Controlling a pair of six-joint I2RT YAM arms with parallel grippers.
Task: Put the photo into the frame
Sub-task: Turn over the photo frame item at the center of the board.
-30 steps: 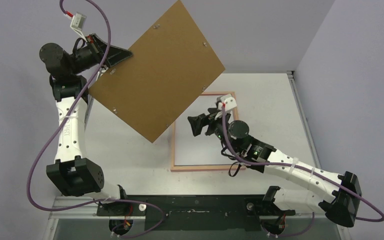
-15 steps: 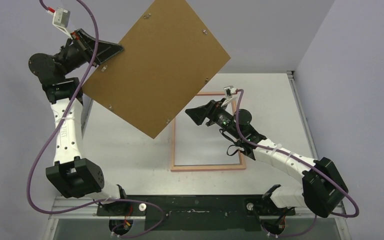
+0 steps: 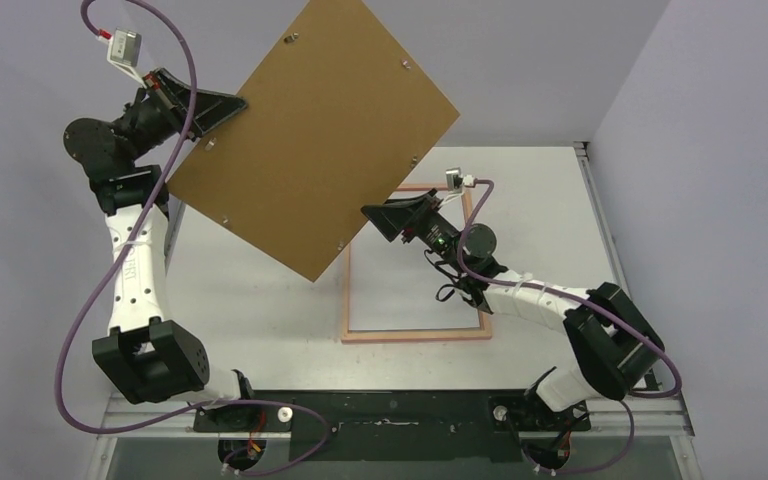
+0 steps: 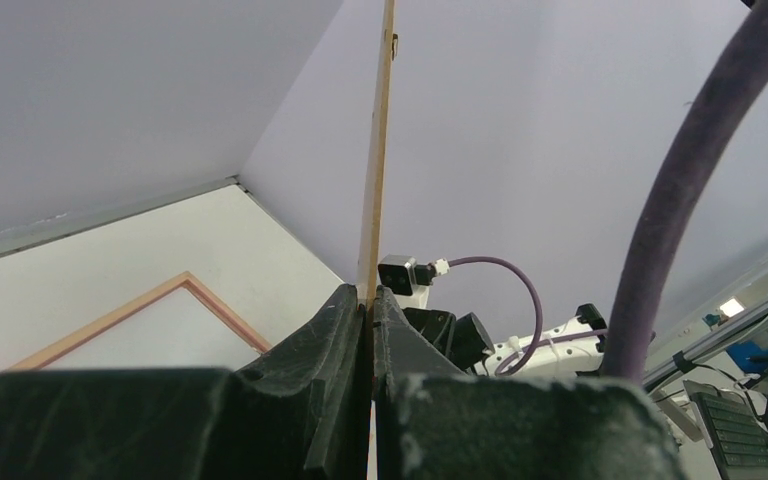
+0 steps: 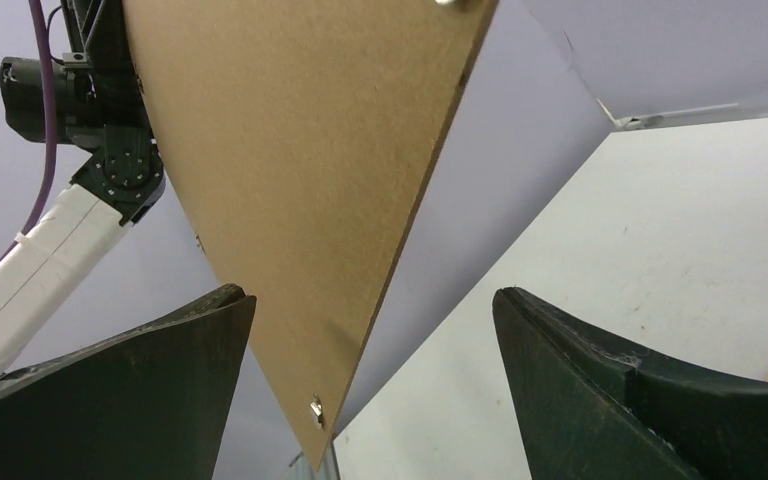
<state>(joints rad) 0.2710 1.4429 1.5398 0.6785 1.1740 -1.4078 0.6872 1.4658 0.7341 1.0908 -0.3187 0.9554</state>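
Left gripper: upper left of the top view, raised well above the table. We find its jaws pressed together on the left edge of the board. The left wrist view shows the thin edge pinched between both fingers.

Board: plain brown, held in the air and tilted, so it reads as a diamond across the upper centre of the top view. Small metal clips sit near its edges. Its lower right edge overlaps the frame's upper left corner in that view.

Right gripper: centre of the top view, pointing left, above the frame. Its jaws stand wide apart and hold nothing. In the right wrist view the board's lower corner shows in the gap, clear of both fingers.

Contact, right gripper to board: in the top view the tip meets the board's lower right edge. We cannot tell whether they touch.

Frame: flat on the table, right of centre in the top view, pale wood-coloured rails. Its upper part is hidden by the board and the right arm.
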